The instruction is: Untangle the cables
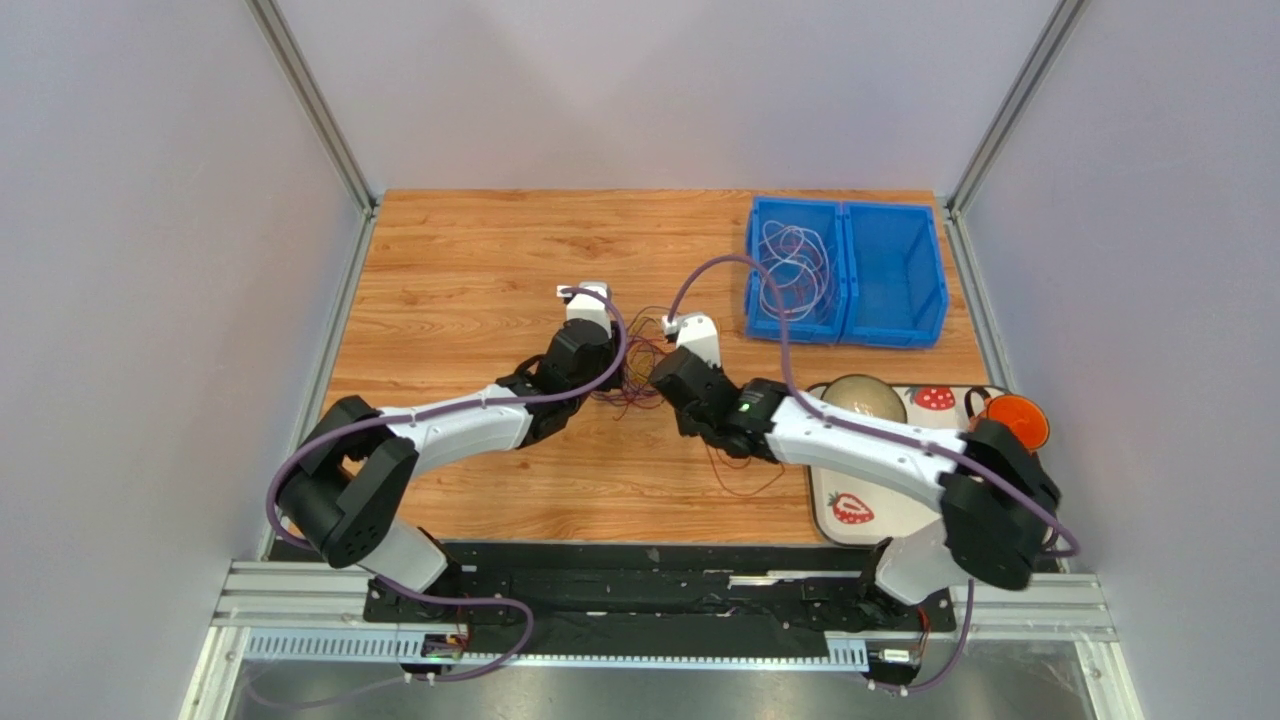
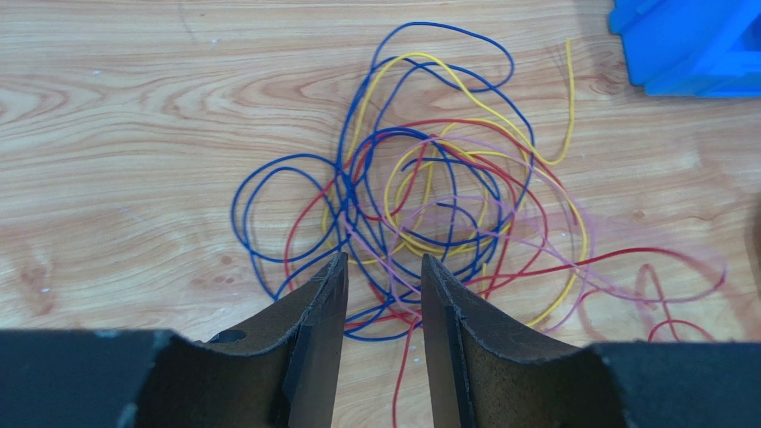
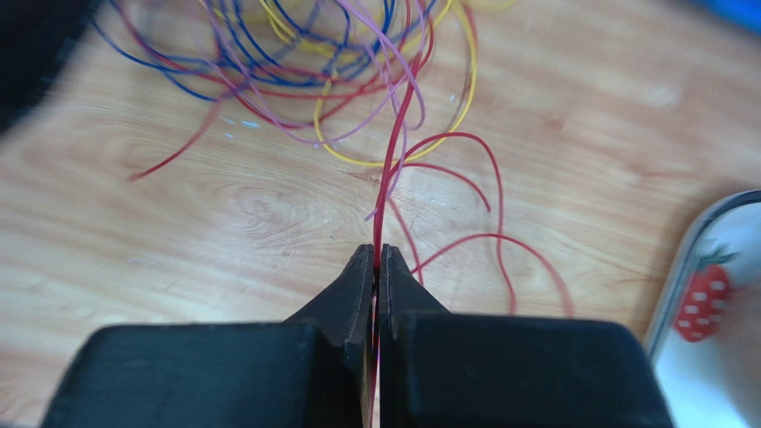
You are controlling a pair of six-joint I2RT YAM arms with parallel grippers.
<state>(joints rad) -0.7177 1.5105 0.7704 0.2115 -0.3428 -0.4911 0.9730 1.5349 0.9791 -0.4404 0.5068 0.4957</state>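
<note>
The cables [image 2: 429, 196] are a loose tangle of thin blue, red, yellow and pink wires on the wooden table, lying between the two grippers [image 1: 643, 375]. My left gripper [image 2: 384, 259] hovers open at the near edge of the tangle. Pink, blue and red strands show in the gap between its fingers, but nothing is pinched. My right gripper [image 3: 379, 251] is shut on a red cable [image 3: 397, 134], which runs straight from its tips up into the tangle [image 3: 339, 62]. In the top view the left gripper [image 1: 606, 348] and right gripper [image 1: 670, 368] face each other across the pile.
A blue two-compartment bin [image 1: 902, 270] stands at the back right, with pale thin wires [image 1: 796, 263] in its left half. A white strawberry-print tray [image 1: 887, 495] with a bowl [image 1: 864, 398] and an orange object [image 1: 1017, 420] sits at the front right, under the right arm.
</note>
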